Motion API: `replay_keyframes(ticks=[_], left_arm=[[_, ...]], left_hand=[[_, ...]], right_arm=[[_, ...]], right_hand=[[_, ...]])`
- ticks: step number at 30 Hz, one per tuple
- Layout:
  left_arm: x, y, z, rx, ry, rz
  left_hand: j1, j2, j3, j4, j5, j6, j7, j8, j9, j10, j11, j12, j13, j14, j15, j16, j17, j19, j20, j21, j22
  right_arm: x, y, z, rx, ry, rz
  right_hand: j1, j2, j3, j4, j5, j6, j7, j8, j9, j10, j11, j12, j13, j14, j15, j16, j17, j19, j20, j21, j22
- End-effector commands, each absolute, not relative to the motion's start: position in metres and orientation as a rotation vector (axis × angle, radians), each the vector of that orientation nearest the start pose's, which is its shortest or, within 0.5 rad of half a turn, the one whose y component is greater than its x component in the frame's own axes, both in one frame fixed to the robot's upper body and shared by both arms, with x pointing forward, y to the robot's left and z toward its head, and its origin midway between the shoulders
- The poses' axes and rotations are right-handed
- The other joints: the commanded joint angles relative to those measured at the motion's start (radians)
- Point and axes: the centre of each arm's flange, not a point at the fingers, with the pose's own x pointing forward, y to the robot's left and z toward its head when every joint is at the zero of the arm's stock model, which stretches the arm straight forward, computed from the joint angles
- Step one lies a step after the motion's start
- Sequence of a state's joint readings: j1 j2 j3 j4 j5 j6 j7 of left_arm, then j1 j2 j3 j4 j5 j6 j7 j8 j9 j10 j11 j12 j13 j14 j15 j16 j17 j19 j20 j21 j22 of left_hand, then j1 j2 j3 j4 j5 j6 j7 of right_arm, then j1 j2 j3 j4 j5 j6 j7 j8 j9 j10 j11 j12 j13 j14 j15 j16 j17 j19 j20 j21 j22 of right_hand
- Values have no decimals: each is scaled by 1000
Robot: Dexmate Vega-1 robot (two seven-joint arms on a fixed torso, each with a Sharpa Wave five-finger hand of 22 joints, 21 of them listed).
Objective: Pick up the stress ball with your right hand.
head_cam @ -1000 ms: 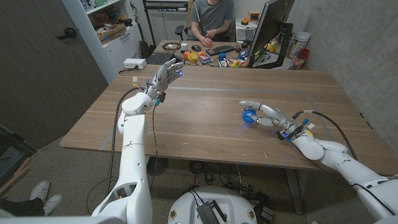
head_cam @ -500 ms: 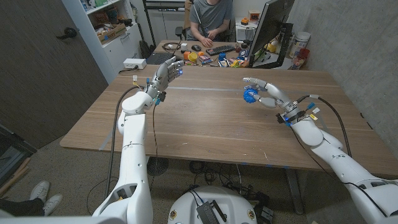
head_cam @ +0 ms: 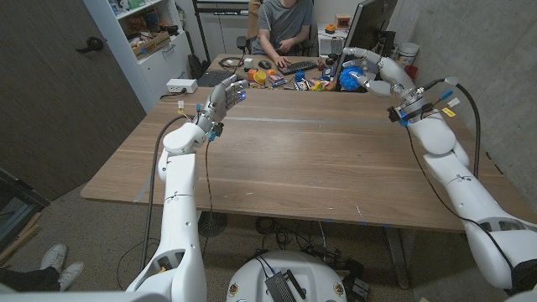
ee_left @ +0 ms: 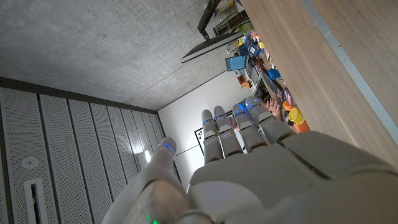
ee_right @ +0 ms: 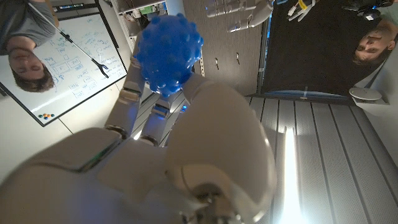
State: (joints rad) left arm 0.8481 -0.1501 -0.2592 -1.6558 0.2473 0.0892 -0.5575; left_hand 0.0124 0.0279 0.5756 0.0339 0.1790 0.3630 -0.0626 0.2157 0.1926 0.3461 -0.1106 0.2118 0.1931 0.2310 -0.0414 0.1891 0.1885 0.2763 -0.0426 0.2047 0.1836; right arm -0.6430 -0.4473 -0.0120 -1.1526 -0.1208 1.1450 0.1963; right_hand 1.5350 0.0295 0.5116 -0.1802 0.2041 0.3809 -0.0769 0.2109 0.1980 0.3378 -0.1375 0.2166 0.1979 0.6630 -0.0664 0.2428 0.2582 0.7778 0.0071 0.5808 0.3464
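The wooden table (head_cam: 294,159) spreads wide beneath both arms, with a person (head_cam: 285,21) seated at a cluttered desk (head_cam: 285,75) behind it. The left hand (head_cam: 222,101) is raised over the table's far left part, fingers apart and holding nothing. The right hand (head_cam: 373,71) is lifted high above the far right edge, fingers gripping the blue knobbly stress ball (ee_right: 169,53).
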Motion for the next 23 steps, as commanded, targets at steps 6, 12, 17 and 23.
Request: replay_keyframes(ticks=[6,12,17,23], left_arm=[[601,261,64,168,-660,-232],[600,263,64,166,-663,-231],[599,263,64,167,-665,-230],[598,265,64,166,-666,-227]], left_hand=[[-10,0,-2,11,6,7,0,-2,4,9,1,0,3,0,-89,4,1,-2,-40,5,3],[-9,1,-3,12,6,7,0,-2,4,10,0,1,3,-1,-89,3,1,-4,-40,4,3],[-8,1,-4,14,6,6,-3,-3,4,9,-1,0,3,-2,-90,3,0,-5,-39,3,3],[-7,1,-5,16,7,6,-2,-4,4,11,1,0,3,-3,-89,3,0,-6,-39,3,3]], right_arm=[[465,-336,238,-795,-1720,73],[466,-335,238,-802,-1715,75],[465,-334,238,-806,-1713,79],[468,-334,233,-807,-1703,89]], right_hand=[[14,-3,-5,2,-5,11,2,2,2,12,3,7,1,8,-158,-1,5,73,-237,12,8],[16,-3,-7,3,-7,11,2,1,2,15,2,7,1,9,-158,-1,6,70,-237,17,11],[17,-4,-8,4,-8,11,2,0,2,17,4,8,1,9,-158,-2,7,68,-237,21,13],[19,-4,-10,4,-9,10,2,-1,2,17,3,7,1,10,-157,-2,8,66,-237,25,16]])
